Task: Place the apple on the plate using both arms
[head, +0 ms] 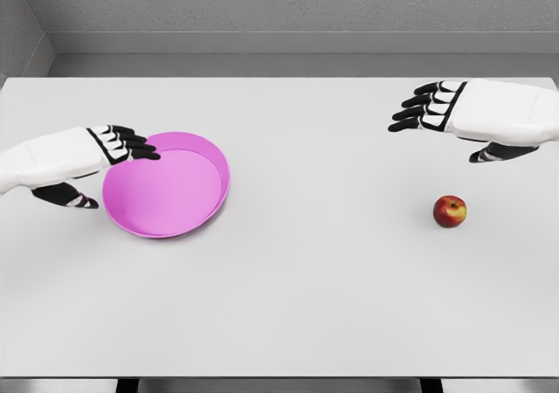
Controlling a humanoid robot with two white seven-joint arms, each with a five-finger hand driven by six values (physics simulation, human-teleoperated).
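- Over on the far left: left hand (96,159) reaching in from the picture's left edge, fingers (131,142) stretched out flat and loose, thumb hanging underneath, gripping nothing.
- Fingertips sitting right over the far-left rim of the plate (212,196); touching it or just hovering, can't tell from this angle.
- Just right of that hand: pink plate, shallow with a raised rim, resting on the white table (306,306), left of centre. Nothing in it.
- Middle stretch: just bare tabletop between plate and apple, the two well apart.
- Right side: apple (450,210), red with a yellowish patch, sitting on the table by itself, not touched by anything.
- Up and right of the apple: right hand (467,118) coming in from the right edge, fingers (424,105) extended and pointing left, thumb tucked below, holding nothing. Farther back on the table than the apple, clear gap between them.
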